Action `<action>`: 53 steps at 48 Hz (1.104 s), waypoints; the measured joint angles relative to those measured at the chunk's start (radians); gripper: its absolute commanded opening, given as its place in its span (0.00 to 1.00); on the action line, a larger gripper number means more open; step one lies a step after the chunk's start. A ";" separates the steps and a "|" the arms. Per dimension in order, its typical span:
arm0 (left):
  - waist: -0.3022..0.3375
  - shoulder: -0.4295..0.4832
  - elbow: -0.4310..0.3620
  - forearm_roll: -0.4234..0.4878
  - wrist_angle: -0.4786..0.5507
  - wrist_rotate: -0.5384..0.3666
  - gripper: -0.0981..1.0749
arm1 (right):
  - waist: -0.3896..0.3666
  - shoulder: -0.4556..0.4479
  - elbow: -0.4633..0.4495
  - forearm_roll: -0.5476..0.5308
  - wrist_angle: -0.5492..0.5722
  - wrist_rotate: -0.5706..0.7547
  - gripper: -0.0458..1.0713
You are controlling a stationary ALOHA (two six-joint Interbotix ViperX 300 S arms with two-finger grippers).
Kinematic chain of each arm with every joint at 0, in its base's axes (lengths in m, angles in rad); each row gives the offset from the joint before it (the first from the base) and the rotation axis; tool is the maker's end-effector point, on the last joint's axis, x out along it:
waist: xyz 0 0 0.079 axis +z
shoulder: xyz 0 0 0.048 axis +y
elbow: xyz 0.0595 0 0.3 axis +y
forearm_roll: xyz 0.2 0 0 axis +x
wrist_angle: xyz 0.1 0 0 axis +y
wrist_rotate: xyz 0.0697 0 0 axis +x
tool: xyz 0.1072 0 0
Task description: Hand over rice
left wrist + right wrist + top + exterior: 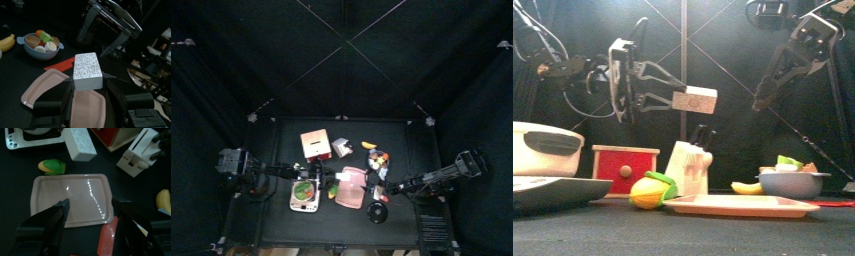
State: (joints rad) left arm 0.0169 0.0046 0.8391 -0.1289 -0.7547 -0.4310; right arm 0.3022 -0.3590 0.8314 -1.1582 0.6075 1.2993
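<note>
The rice is a white speckled block (88,71). My left gripper (88,84) is shut on it and holds it in the air, well above the table in the front view (695,100). The block also shows in the right wrist view (80,143). My right gripper (91,205) is open and empty, hanging over a pink tray (73,195). In the front view the right gripper (763,102) hangs to the right of the block, apart from it. In the left wrist view the right arm (110,25) stands beyond the block.
On the table stand a red box (625,168), a white knife block (687,165), a yellow-green fruit (651,190), a banana (751,187), a bowl of toy food (794,180) and a white cooker (547,150). A red utensil (63,64) lies by the tray.
</note>
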 measured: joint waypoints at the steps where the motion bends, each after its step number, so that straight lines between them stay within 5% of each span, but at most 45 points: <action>1: -0.002 0.002 -0.006 -0.023 0.002 -0.005 0.64 | 0.000 0.006 -0.005 -0.011 0.002 -0.003 0.91; 9: -0.026 0.015 -0.037 -0.187 0.005 -0.014 0.64 | 0.002 0.067 -0.041 -0.078 0.061 -0.006 0.91; 19: -0.032 0.018 -0.043 -0.201 0.008 -0.026 0.64 | 0.002 0.084 -0.063 -0.127 0.192 -0.008 0.91; 33: -0.041 0.049 -0.071 -0.201 0.012 -0.029 0.64 | -0.011 0.130 -0.092 -0.209 0.161 -0.002 0.88; 53: -0.048 0.074 -0.101 -0.201 0.018 -0.029 0.66 | -0.040 0.207 -0.133 -0.227 0.152 -0.028 0.50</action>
State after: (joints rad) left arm -0.0307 0.0782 0.7378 -0.3298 -0.7363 -0.4602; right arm 0.2623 -0.1519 0.6980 -1.3852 0.7593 1.2717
